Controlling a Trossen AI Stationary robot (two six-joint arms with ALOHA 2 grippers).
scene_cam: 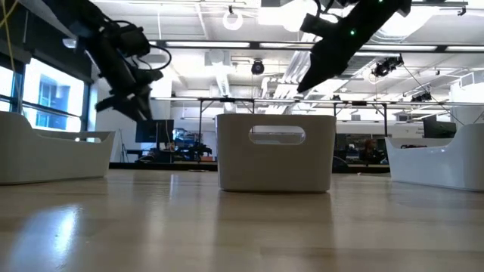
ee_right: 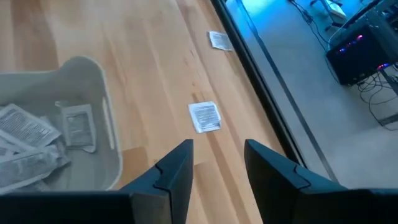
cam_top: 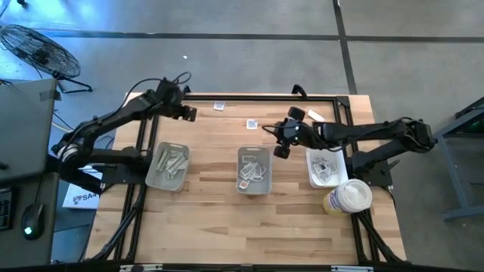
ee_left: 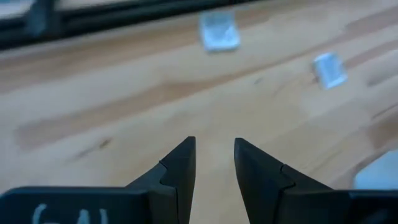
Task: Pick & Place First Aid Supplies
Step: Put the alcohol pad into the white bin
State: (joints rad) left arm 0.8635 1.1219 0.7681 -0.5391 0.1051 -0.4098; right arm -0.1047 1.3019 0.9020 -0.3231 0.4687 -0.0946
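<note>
right gripper point(ee_right: 217, 165), jaws apart and empty, hangs above a square white-grey sachet point(ee_right: 204, 116) near the wooden bench's point(cam_top: 212, 151) far edge; its flatness risks a missed pinch. left gripper point(ee_left: 214, 165), narrowly open, is moving.

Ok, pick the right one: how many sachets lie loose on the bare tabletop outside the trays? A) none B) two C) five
B: two square sachets lie on the wood near the table's far edge, one farther out and one beside the right gripper.

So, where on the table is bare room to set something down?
The near strip in front of the three trays, left, middle and right, is bare. So are the gaps between them. The far edge holds two loose packets, with both hands above.
</note>
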